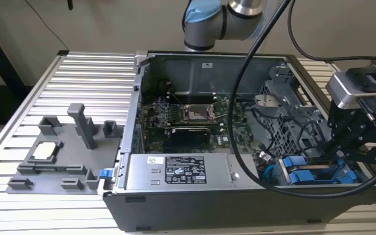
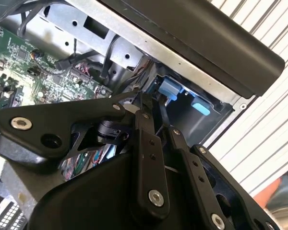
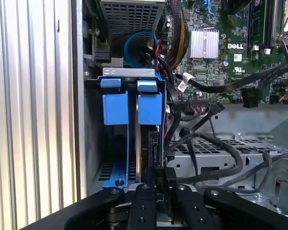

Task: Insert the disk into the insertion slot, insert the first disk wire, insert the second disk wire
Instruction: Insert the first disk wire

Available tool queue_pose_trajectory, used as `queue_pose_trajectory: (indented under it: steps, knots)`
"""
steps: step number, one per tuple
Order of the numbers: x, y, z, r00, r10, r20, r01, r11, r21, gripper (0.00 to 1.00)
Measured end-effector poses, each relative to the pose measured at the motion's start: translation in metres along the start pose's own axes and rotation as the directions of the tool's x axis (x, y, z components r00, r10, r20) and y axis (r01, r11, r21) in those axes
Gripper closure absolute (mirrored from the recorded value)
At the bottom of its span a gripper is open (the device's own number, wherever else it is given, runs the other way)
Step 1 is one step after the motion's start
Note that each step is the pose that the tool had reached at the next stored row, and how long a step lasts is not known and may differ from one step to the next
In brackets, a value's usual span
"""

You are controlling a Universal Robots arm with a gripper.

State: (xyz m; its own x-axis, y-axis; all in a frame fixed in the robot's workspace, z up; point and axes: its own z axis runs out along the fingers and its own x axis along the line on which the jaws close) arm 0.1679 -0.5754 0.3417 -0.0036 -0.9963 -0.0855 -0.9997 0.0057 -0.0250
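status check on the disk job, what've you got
Gripper right at the disk's edge. Disk standing edge-on in the insertion slot. Black cables bunched close beside it.

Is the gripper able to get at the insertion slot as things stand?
Likely yes: the gripper sits at the open end of the insertion slot, and the black cables run alongside it, not across the opening.

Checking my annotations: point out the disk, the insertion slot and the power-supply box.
disk [image 3: 150, 108]: first wrist view, blue carrier tab.
insertion slot [image 3: 92, 139]: first wrist view, blue-railed drive bay.
power-supply box [image 1: 178, 172]: exterior view, its white label.
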Motion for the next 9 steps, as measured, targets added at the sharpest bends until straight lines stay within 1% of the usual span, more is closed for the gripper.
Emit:
queue_pose_trajectory:
  steps: [6,9]
  knots:
    - [0.0002,0.0004,0.0028,0.9999,0.015,-0.0005,-0.015,0.9999,0.0013,0.81]
    - [0.0003,0.0004,0.0027,0.9998,0.019,-0.0006,-0.019,0.9998,0.0014,0.81]
